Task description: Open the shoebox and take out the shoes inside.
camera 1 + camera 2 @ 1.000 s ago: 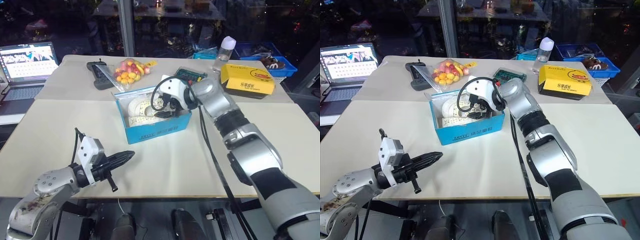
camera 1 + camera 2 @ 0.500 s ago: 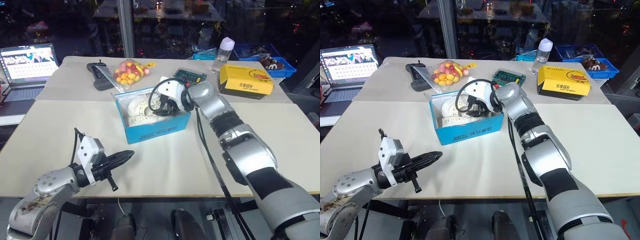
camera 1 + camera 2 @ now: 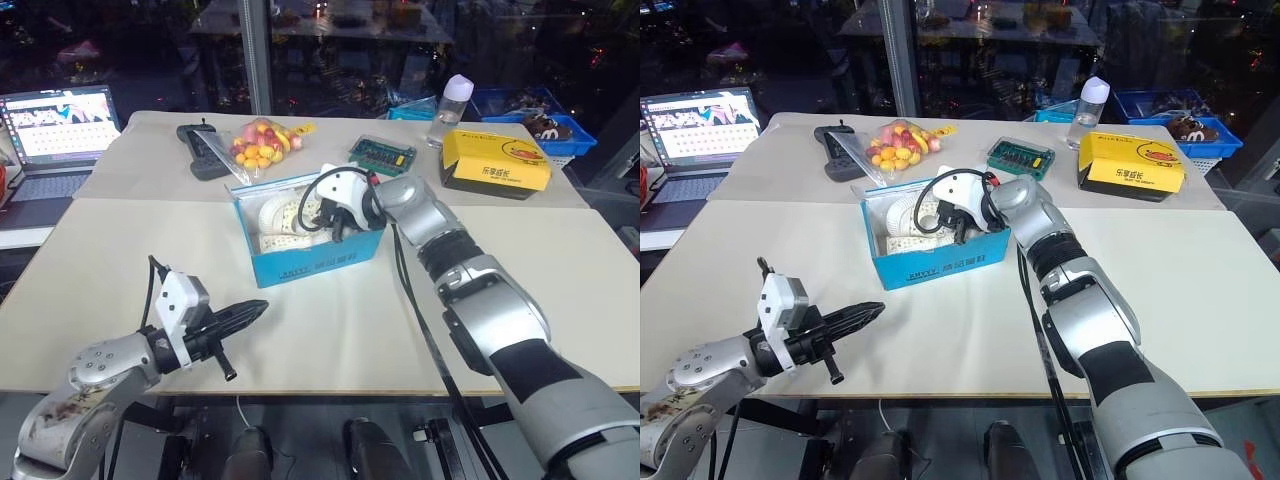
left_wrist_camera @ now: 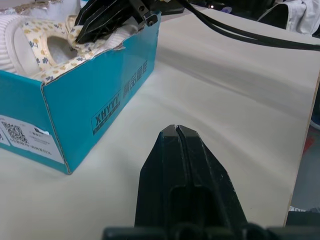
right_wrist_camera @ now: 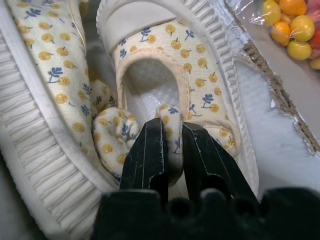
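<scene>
The blue shoebox (image 3: pixel 318 263) stands open in the middle of the table, its printed side also facing the left wrist view (image 4: pixel 95 107). Two cream shoes (image 3: pixel 278 222) with a small floral print lie inside it. My right gripper (image 3: pixel 322 214) reaches down into the box from the right. In the right wrist view it (image 5: pixel 170 131) is shut on a fold of printed fabric at the opening of one shoe (image 5: pixel 165 75), with the other shoe (image 5: pixel 45 85) beside it. Near the table's front left, my left gripper (image 3: pixel 254 310) hovers shut and empty, pointing toward the box.
A laptop (image 3: pixel 58 128) sits at the far left. Behind the box are a black remote (image 3: pixel 200 150), a bag of coloured sweets (image 3: pixel 258 142) and a green case (image 3: pixel 383 155). A bottle (image 3: pixel 451 105), a yellow box (image 3: pixel 495 160) and a blue basket (image 3: pixel 540 115) stand at the back right.
My right gripper's fingers have closed onto the shoe's fabric inside the box. The left arm has kept still.
</scene>
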